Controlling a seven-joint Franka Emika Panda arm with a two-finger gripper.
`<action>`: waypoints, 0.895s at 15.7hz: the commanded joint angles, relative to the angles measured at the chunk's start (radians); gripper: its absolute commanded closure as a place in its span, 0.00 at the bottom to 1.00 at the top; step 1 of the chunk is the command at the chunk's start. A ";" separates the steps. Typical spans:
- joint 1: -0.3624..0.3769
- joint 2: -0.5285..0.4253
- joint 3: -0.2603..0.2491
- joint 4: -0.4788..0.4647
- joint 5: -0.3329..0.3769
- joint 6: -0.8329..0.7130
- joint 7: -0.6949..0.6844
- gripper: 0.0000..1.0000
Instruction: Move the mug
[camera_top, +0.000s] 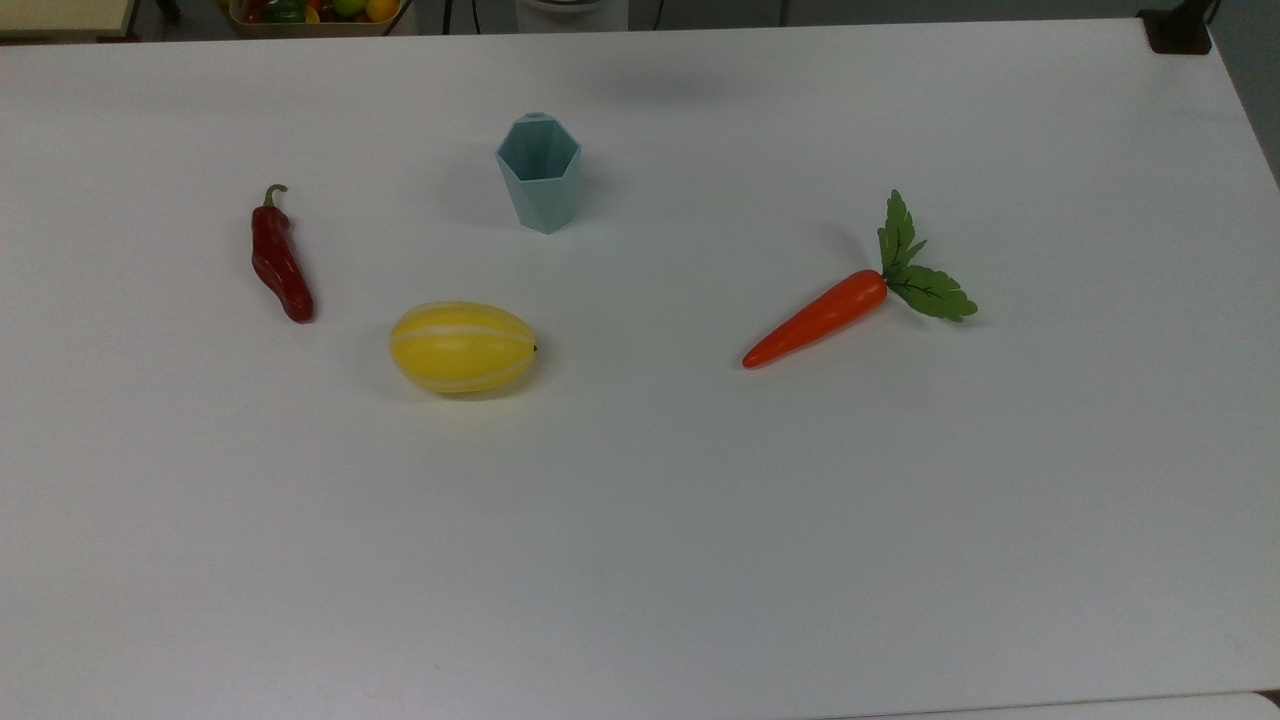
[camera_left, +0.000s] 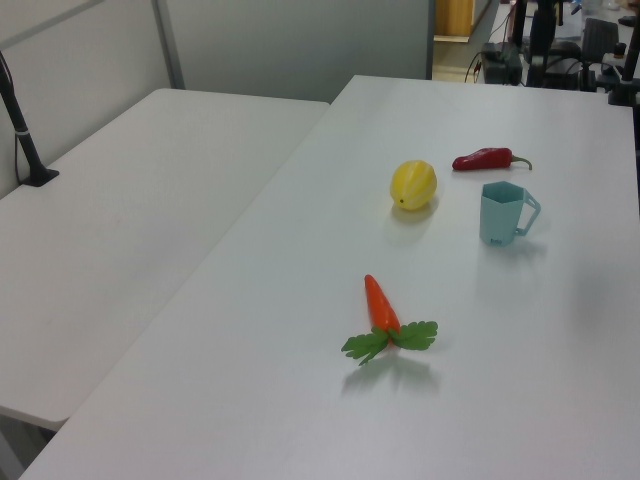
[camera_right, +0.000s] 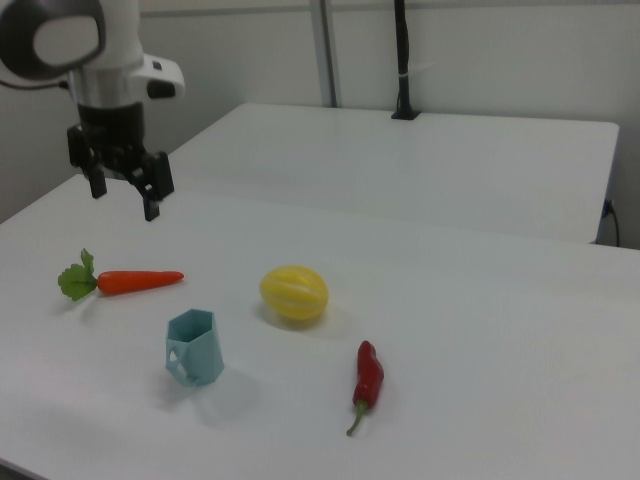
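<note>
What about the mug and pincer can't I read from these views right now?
Mug handle: top view, mostly behind the mug's own body.
Mug's inside floor: left and right views, hidden by its wall.
Arm above the open pincer: right view, cut by the top edge.
Basket contents: top view, cut by the top edge.
</note>
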 joint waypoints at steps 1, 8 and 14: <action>0.060 0.077 -0.006 0.123 -0.082 -0.093 0.219 0.00; 0.242 0.129 -0.189 0.157 -0.163 0.044 0.218 0.00; 0.339 0.161 -0.293 0.151 -0.175 0.164 0.009 0.00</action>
